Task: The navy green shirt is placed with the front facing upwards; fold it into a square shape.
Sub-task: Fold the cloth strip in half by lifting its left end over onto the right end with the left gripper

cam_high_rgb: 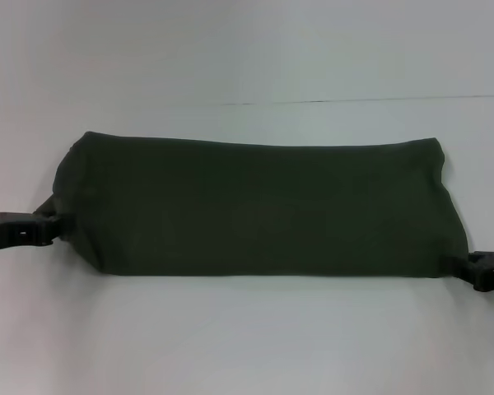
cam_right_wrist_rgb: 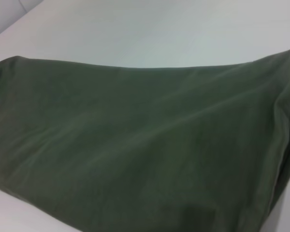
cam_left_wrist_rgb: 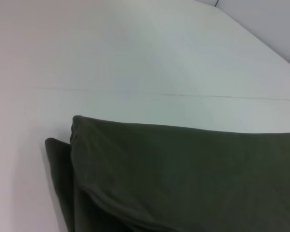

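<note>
Currently: white tabletop (cam_high_rgb: 247,346), filling the head view, with a thin dark seam line across its far part. Same seam visible in the left wrist view beyond the cloth.

Navy green shirt (cam_high_rgb: 255,210) spread across the middle of the tabletop as a long horizontal band, folded over itself; far edge straight, near edge straight, both ends rounded and slightly gathered. No lettering, neck opening or label on the exposed face; plain dark olive cloth only. In the left wrist view, shirt (cam_left_wrist_rgb: 183,179) with stacked layers at its end: an upper layer with a rolled edge over a lower layer protruding beside it on the tabletop (cam_left_wrist_rgb: 135,58). In the right wrist view, shirt (cam_right_wrist_rgb: 135,145) filling most of the picture, smooth with shallow diagonal creases, edge drooping at one side, tabletop (cam_right_wrist_rgb: 159,29) beyond.

Left pincer (cam_high_rgb: 49,224) at the shirt's left end, raised above the tabletop, touching the cloth about midway along that end; black body extending off the picture edge. Fingertips against the fabric; closed.

Right pincer (cam_high_rgb: 465,267) at the shirt's right end, at the near corner, touching the cloth edge; black body extending off the picture edge. Closure on the cloth not discernible: cannot tell.
</note>
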Available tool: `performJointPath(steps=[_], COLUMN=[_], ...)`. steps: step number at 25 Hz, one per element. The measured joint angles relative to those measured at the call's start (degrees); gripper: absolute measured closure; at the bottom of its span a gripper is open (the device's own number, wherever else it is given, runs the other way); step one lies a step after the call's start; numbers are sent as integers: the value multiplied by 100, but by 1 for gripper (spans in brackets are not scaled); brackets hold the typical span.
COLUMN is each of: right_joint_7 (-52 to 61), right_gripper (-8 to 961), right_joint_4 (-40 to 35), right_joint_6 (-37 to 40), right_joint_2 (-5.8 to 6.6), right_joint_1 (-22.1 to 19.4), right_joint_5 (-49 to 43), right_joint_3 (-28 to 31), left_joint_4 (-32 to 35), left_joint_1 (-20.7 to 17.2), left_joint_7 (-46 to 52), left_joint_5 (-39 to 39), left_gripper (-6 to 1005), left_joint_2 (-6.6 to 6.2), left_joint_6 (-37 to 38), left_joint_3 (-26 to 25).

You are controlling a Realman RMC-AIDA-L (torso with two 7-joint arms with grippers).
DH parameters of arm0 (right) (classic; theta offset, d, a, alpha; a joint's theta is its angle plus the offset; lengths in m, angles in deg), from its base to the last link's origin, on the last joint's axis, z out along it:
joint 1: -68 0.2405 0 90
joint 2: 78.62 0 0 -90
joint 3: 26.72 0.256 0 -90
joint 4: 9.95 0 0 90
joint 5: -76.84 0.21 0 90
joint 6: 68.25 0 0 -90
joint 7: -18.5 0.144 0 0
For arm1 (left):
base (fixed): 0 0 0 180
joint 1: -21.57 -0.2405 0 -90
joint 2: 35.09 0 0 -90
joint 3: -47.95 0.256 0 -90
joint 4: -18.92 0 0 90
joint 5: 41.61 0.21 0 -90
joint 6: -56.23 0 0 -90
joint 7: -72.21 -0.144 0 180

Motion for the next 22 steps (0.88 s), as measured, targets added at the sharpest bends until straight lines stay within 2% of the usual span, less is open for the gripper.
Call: performJointPath(steps=[5,10,15,22], right_joint_7=[-44,-95,-152,-368], right_gripper=[917,919,920,921], right_joint_4=[-227,-442,-466,-471], right_joint_6=[58,248,417,589], right_joint_2=[-22,-39,0,9], right_joint_1=[-84,-208,-356,-518], right_joint_5=[41,89,93,97], right_joint_3=[52,157,216,254], left_joint_4=[0,75,215,237], left_joint_1=[-43,-143,-262,-330], left_joint_7=[-181,-379,-546,-614], left_joint_5=[1,28,86,263], left_gripper=[986,986,986,986], left_joint_2=[0,-13,-7,19], left_joint_6=[148,605,1088,1429], left_joint_3=[-23,-115,-252,-258])
